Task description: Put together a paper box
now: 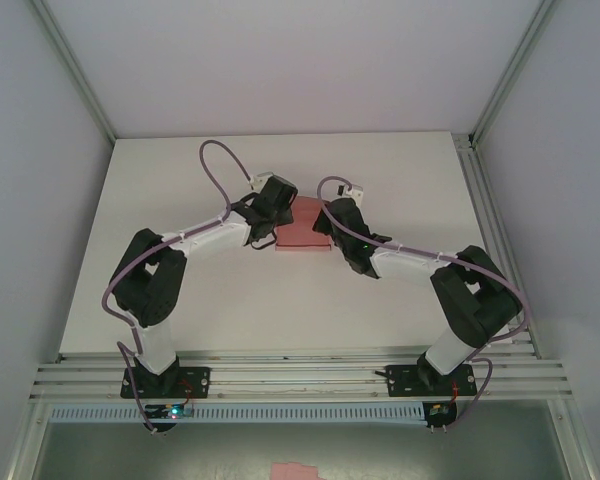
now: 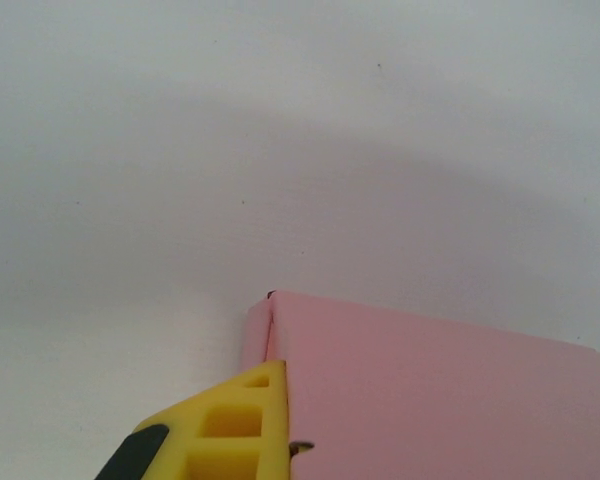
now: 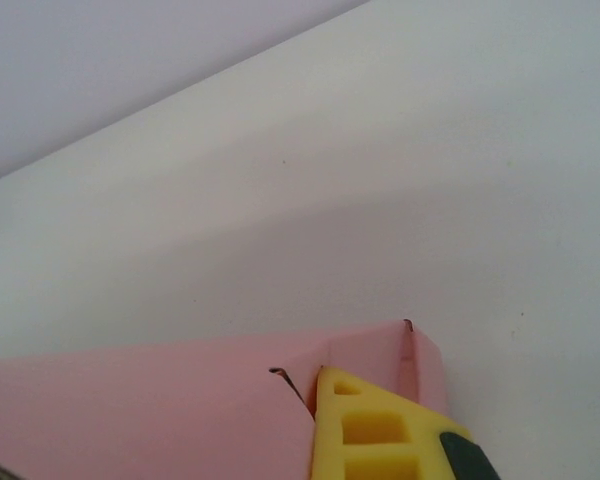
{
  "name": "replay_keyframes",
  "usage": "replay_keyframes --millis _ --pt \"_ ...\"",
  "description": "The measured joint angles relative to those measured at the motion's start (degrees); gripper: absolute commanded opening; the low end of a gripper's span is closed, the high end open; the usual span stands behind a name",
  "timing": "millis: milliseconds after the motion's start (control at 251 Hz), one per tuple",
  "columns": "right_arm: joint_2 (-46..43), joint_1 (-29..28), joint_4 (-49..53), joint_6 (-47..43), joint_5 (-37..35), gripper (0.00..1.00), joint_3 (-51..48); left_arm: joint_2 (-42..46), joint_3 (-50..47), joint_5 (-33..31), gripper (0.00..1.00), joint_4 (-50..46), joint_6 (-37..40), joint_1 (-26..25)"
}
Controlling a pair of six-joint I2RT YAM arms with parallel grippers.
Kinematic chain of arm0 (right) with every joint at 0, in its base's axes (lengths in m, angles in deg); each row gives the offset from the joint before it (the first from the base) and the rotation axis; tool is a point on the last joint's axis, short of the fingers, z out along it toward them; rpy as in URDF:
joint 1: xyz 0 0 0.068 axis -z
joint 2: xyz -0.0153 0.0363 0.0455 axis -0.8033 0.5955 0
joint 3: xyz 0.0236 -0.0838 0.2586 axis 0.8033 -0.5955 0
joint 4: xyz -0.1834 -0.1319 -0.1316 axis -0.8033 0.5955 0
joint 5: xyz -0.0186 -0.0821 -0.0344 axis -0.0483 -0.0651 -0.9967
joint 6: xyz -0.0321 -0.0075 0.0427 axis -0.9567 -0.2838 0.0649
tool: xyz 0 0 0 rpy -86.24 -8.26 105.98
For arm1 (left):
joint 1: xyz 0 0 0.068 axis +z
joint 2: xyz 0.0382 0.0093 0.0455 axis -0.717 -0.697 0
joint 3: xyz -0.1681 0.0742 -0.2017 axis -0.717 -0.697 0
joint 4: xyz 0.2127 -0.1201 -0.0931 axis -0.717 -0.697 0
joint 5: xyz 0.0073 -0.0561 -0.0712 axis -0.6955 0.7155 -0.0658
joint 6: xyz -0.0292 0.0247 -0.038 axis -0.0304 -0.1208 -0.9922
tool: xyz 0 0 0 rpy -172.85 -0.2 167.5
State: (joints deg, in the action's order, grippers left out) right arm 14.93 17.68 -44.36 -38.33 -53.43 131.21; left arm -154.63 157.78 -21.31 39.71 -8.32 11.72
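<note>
Item 1: pink paper box [image 1: 302, 236], folded up, lying on white surface [image 1: 280, 300] toward far edge. Grips, 2: left end effector [image 1: 277, 222] pinching its left end wall; right end effector [image 1: 330, 230] pinching right end.

Lab: aluminium frame [image 1: 300, 372], white table [image 1: 280, 300]

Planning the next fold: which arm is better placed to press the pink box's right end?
Right, likely. The right gripper, shut, has a finger against that end of the paper box; the left gripper is at the opposite end.
</note>
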Motion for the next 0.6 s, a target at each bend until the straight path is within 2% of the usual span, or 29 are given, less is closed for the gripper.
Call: replay_keyframes --millis 76,219,331,371,411,559,599 --pt "-0.28 -0.13 -1.86 -1.2 0.09 0.0 -1.66 1.57 -4.35 0.07 0.11 4.94 2.62 -0.28" --pt "-1.25 -1.57 -7.02 -4.94 0.31 0.0 -7.17 5.16 -16.41 2.99 0.1 18.27 4.2 -0.85" --pt "-1.77 -2.58 -9.77 -7.98 0.35 0.0 -10.25 5.18 -20.59 4.74 0.07 23.8 4.57 -0.92" --pt "-1.95 -2.78 -10.93 -8.85 0.33 0.0 -11.26 5.25 -21.31 4.72 0.11 24.98 4.7 -1.07" --pt "-2.19 -2.97 -11.93 -9.62 0.28 0.0 -12.17 5.44 -22.01 4.94 0.2 25.88 5.14 -1.11" --pt "-2.4 -3.26 -15.74 -11.08 -0.2 0.0 -15.06 7.26 -24.06 7.69 0.22 23.61 5.64 -1.81" --pt "-2.4 -3.41 -16.2 -11.28 -0.33 0.0 -15.23 8.26 -24.11 7.98 0.29 21.84 5.68 -2.14"
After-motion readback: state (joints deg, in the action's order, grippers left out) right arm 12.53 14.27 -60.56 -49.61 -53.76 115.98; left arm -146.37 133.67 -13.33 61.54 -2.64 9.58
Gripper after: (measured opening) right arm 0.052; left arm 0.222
